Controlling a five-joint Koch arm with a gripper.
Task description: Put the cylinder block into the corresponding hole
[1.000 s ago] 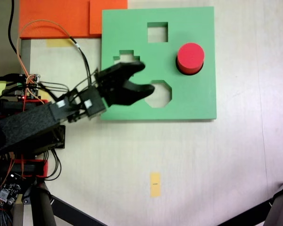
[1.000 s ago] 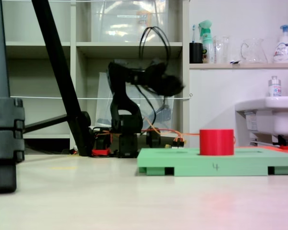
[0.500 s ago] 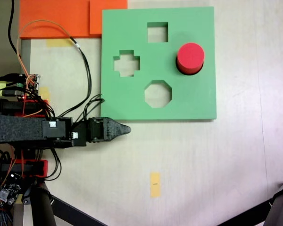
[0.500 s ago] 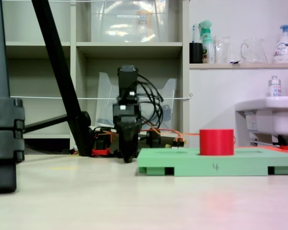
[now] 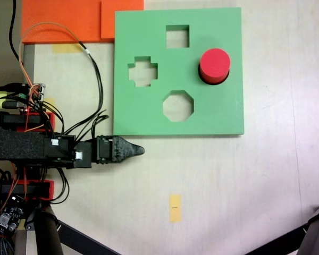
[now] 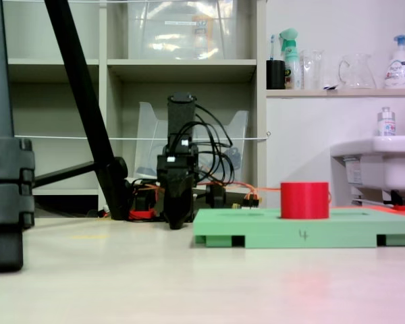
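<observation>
1 cylinder block (image 5: 215,62) sits in the corresponding hole (image 5: 208,79); end effector (image 5: 139,150) closed, empty.

Only one mark I can read: a handwritten "4" on the front edge of the green foam board (image 6: 304,235), seen in a fixed view. Bottle labels on the shelf too small to read.

Pale beige tabletop (image 5: 244,186), evenly lit. Behind it stood a light shelving unit (image 6: 182,64) with a clear plastic bin (image 6: 182,27) on top shelf. To the right, a white wall (image 6: 337,27), a ledge (image 6: 341,92) carrying bottles and a glass jug (image 6: 356,71), and a white sink (image 6: 378,162) below. Black tripod leg (image 6: 84,101) crossed left foreground.
</observation>
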